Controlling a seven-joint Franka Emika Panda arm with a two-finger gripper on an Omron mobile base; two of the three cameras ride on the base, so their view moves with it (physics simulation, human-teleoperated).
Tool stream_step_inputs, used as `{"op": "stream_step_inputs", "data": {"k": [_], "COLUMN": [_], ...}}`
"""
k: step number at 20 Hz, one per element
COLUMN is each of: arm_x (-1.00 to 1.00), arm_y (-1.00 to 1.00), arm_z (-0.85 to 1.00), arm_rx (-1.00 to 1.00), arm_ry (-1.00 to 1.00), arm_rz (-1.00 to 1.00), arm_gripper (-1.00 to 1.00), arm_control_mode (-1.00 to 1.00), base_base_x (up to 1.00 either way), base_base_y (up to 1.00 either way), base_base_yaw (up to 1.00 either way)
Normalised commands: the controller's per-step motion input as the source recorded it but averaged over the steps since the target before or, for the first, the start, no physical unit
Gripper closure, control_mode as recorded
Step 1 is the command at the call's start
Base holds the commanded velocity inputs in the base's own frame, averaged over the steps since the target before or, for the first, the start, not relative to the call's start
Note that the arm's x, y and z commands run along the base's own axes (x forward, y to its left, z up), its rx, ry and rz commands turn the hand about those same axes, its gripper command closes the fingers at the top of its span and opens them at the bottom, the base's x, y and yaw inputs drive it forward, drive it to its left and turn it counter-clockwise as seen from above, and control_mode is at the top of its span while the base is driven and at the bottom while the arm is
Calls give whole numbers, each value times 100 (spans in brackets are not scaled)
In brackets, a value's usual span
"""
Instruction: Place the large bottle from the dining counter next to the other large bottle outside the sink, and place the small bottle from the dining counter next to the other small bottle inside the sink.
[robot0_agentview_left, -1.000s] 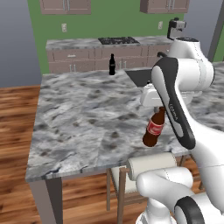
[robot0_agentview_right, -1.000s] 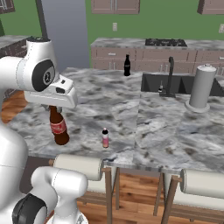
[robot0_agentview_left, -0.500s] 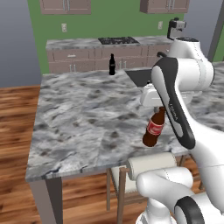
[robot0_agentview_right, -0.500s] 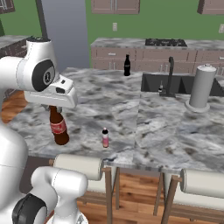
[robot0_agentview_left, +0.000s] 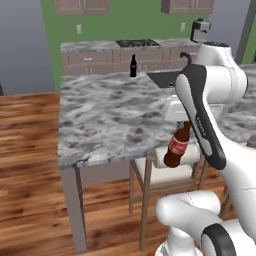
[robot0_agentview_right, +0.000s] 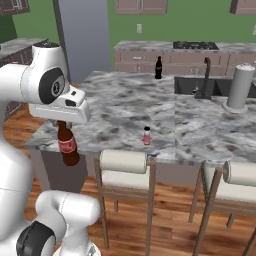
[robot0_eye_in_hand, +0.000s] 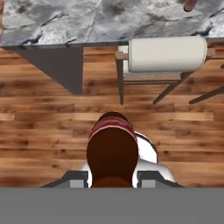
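My gripper (robot0_agentview_right: 62, 125) is shut on the neck of the large bottle (robot0_agentview_right: 67, 146), brown with a red label. The bottle hangs off the front edge of the dining counter (robot0_agentview_right: 125, 107), over the wood floor. In the left base view the large bottle (robot0_agentview_left: 177, 148) hangs under the gripper (robot0_agentview_left: 184, 127). From the hand view I look down on the large bottle (robot0_eye_in_hand: 112, 148) between the fingers (robot0_eye_in_hand: 73, 179). The small bottle (robot0_agentview_right: 146, 135) stands near the counter's front edge. The other large bottle (robot0_agentview_right: 158, 67), all dark, stands left of the sink (robot0_agentview_right: 192, 85); in the left base view this dark bottle (robot0_agentview_left: 133, 66) is at the far edge.
Pale-cushioned stools (robot0_agentview_right: 123, 162) stand along the counter's front, one stool (robot0_eye_in_hand: 167, 53) ahead and to the right of the hand. A black faucet (robot0_agentview_right: 206, 75) and a grey cylinder (robot0_agentview_right: 239, 88) stand by the sink. A stove (robot0_agentview_left: 137, 43) sits on the back counter.
The whole picture has shifted: the base has driven, and the counter sits farther away and to the right. The large bottle stays in the shut gripper, now past the counter's front edge.
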Motion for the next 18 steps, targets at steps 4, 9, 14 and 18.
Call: {"op": "stream_step_inputs", "data": {"k": [4, 9, 14, 18], "arm_x": [0, 0, 0, 0], "arm_y": [0, 0, 0, 0], "arm_z": [0, 0, 0, 0], "arm_rx": [0, 0, 0, 0], "arm_ry": [0, 0, 0, 0], "arm_rz": [0, 0, 0, 0], "arm_gripper": [100, 100, 100, 100], "arm_control_mode": [100, 100, 100, 100], "base_base_x": [-1, 24, 10, 7], "base_base_y": [100, 100, 100, 100], "base_base_yaw": [-18, -40, -48, -49]}}
